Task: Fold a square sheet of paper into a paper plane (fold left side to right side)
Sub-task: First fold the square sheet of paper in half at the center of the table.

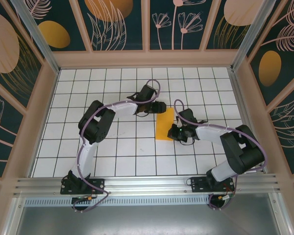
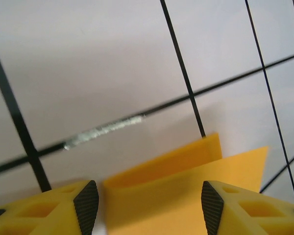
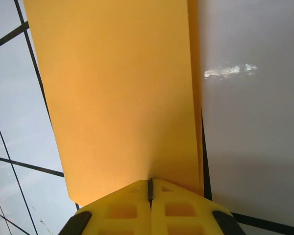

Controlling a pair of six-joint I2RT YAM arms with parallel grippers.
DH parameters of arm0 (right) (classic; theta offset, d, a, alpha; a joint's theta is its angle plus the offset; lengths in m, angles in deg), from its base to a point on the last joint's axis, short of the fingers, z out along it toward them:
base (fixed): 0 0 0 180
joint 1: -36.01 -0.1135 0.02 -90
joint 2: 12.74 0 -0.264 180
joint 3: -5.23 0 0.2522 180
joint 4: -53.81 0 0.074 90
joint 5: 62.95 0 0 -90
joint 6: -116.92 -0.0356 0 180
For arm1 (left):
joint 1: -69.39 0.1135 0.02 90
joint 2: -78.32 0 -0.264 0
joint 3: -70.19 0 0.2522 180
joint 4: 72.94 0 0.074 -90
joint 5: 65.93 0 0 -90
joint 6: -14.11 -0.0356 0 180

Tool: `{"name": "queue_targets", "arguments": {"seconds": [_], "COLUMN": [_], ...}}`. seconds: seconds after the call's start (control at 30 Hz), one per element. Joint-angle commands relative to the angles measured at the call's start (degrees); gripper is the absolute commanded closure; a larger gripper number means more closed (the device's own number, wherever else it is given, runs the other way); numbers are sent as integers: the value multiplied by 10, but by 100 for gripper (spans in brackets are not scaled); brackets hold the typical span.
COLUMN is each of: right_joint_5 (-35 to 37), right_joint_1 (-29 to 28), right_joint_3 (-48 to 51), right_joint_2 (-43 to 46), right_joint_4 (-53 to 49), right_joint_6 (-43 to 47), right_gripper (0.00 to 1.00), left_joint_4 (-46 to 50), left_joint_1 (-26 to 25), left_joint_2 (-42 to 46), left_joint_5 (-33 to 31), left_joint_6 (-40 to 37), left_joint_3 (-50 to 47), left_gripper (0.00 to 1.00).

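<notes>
Holding my left claw [image 2: 149, 208] half open astride the square sheet of paper [image 1: 164, 125], folded, mid-frame on the table [image 1: 112, 152], right claw [image 3: 149, 183] closed at its lower right edge, grip unclear, patterned walls [image 1: 120, 24] around.

A white tabletop [image 1: 112, 161] ruled with black grid lines fills the middle. Dark teal wall panels [image 1: 191, 36] with pale leaf and flower drawings and dull orange ovals [image 1: 54, 34] stand at 9, 12 and 3 o'clock, framed in pale wood. A ribbed aluminium rail [image 1: 147, 185] runs along 6 o'clock. Light glares off one tile [image 3: 230, 71].
</notes>
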Motion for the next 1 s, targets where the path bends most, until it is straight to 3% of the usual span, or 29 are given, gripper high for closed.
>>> {"name": "queue_targets", "arguments": {"seconds": [0.0,0.23,0.43,0.6,0.97], "right_joint_5": [35,34,35,35,38], "right_joint_1": [-4,-5,-5,-6,-7], "right_joint_3": [23,18,13,11,9], "right_joint_2": [-26,-30,-38,-40,-42], "right_joint_4": [-101,-97,-97,-99,-100], "right_joint_6": [10,10,14,15,14], "right_gripper": [97,97,97,97,97], "left_joint_4": [37,8,-48,-70,-51], "left_joint_1": [20,34,28,8,-11], "left_joint_2": [-39,73,136,115,24], "left_joint_5": [-54,-66,29,84,96], "left_joint_6": [-22,-29,-9,4,1], "left_joint_3": [10,-86,-161,-148,-54], "left_gripper": [38,40,44,45,46]}}
